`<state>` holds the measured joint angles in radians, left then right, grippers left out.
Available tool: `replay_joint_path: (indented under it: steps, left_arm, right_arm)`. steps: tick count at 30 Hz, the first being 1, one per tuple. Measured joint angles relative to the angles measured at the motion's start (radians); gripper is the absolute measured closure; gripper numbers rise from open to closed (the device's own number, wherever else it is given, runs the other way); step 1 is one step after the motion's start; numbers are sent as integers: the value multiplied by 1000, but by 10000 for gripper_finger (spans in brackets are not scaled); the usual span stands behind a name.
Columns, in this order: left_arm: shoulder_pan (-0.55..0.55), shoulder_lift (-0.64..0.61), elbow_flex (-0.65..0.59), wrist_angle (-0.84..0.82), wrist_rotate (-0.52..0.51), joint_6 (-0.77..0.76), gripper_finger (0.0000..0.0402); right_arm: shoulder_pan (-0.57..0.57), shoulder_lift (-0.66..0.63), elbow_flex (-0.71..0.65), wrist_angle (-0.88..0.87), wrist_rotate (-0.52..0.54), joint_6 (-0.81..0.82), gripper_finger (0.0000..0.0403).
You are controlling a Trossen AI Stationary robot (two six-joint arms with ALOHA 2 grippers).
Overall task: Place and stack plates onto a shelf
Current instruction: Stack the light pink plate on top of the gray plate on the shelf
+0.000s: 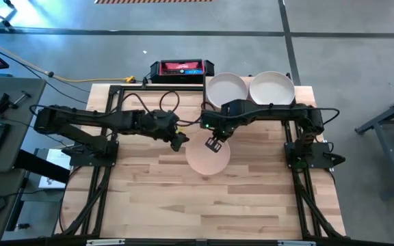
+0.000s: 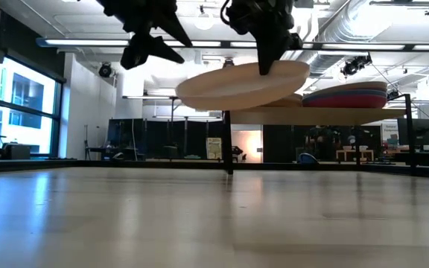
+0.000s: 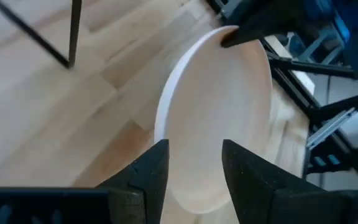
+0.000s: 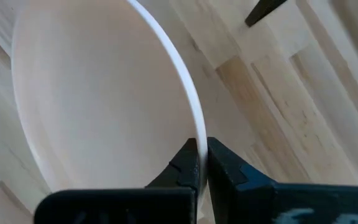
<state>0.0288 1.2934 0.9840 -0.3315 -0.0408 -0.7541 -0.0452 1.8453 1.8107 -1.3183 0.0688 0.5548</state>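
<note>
Right gripper was pinched on the rim of the peach-pink plate, held in the air in front of the shelf, about level with the board. Left gripper hovered beside the plate, fingers apart, holding nothing. Plate looked stiff, light and smooth, so likely slippery. The rim was the only sensible grip, and the edge pinch could let it tilt.

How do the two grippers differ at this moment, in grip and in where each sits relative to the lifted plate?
The right gripper is shut on the rim of the peach-pink plate, holding it in the air; the left gripper is open and holds nothing. The right gripper clamps the plate's edge nearest the shelf; the left gripper sits beside the opposite rim, apart from it. Both hang above the table.
</note>
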Motion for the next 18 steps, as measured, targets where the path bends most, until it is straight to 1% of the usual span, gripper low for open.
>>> replay_joint_path:
  steps: [5, 10, 12, 14, 18]
  left_arm:
    - [0, -4, 0, 2, -9, 119, 264]
    - [-3, -4, 0, 36, -48, 150, 264]
    - [-4, -3, 0, 70, -58, 194, 264]
    - [-4, -3, 0, 103, -59, 230, 264]
    - [2, -3, 0, 130, -59, 234, 264]
  right_arm:
    - [-32, -33, 0, -4, 3, -16, 403]
    - [-71, -67, 1, -11, 9, -39, 403]
    - [-88, -79, 1, -19, 9, -50, 403]
    - [-108, -91, 1, -29, 10, -66, 403]
    - [-151, -110, 1, -47, 20, -93, 403]
